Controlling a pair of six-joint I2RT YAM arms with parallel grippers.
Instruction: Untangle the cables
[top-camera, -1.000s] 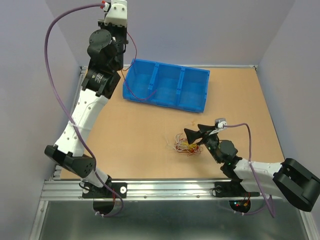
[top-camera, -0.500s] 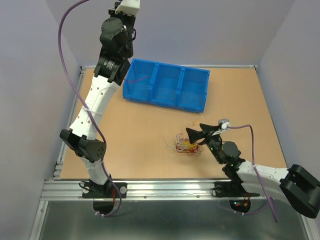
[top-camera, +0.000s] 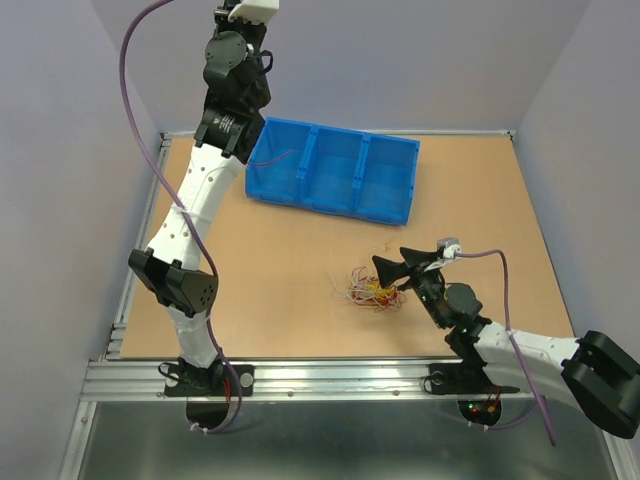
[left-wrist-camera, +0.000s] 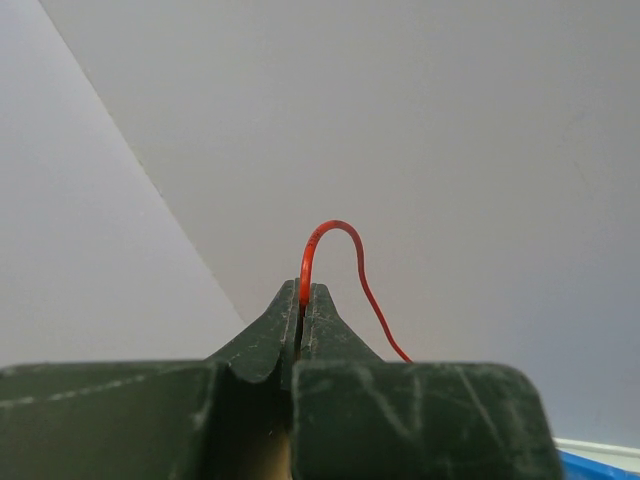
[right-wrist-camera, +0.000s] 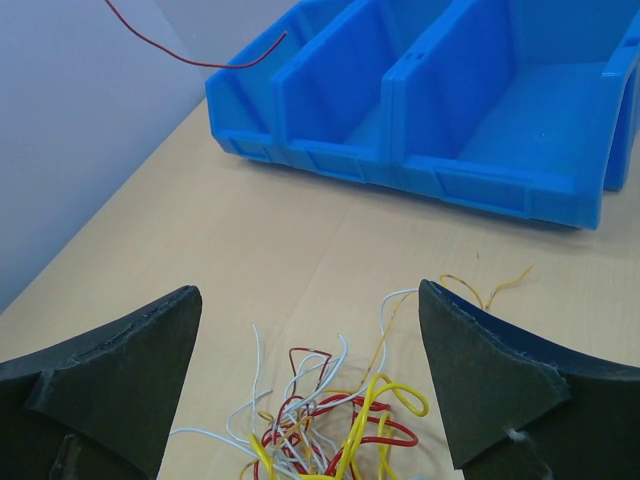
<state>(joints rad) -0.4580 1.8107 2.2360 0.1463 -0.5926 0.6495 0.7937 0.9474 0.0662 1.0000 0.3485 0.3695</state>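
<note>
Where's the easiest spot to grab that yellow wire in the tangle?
Probably the yellow wire's loop on the clump's right side, from above: it bulges clear of the rest and sits roughly between the open right gripper's fingers.

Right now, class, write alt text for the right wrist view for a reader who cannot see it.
The right gripper hangs wide open over a small tangle of red, yellow and white cables on the tan table. Behind stands a three-compartment blue bin, with a single red cable dangling above its left end.
</note>
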